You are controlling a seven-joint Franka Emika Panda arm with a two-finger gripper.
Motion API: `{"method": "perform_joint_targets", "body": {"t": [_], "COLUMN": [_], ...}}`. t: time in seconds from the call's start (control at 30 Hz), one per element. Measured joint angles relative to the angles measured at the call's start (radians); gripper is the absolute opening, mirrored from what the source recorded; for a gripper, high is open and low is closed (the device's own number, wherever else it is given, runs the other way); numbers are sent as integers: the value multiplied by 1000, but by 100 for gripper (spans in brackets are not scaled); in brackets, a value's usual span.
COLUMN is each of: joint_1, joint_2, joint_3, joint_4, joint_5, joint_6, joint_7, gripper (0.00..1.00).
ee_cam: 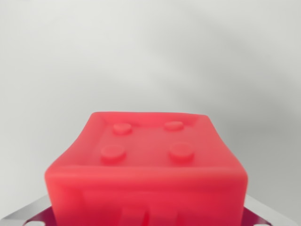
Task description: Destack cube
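Observation:
A red cube (146, 165) with four round studs on its top face fills the lower middle of the wrist view, very close to the camera. My gripper (146, 220) sits at the bottom edge. Only grey metal and dark maroon pieces of its fingers (28, 217) show, at the lower left and lower right corners. The cube spans the whole gap between them, so the gripper looks shut on the cube's sides. The fingertips are hidden by the cube. No second cube is in view, and whatever is under the red cube is hidden.
A plain pale grey-white surface (150, 56) fills everything behind and around the cube, with soft shadows only. No other objects or edges show.

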Motion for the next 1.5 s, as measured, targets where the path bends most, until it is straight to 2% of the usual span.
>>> {"method": "perform_joint_targets", "body": {"t": [0.73, 1.5], "joint_1": [-49, -102], "joint_2": [18, 46], "joint_3": [-40, -73], "joint_4": [4, 24], "joint_5": [8, 20], "joint_6": [12, 18], "joint_7": [-126, -252], "gripper": [0, 0]}}
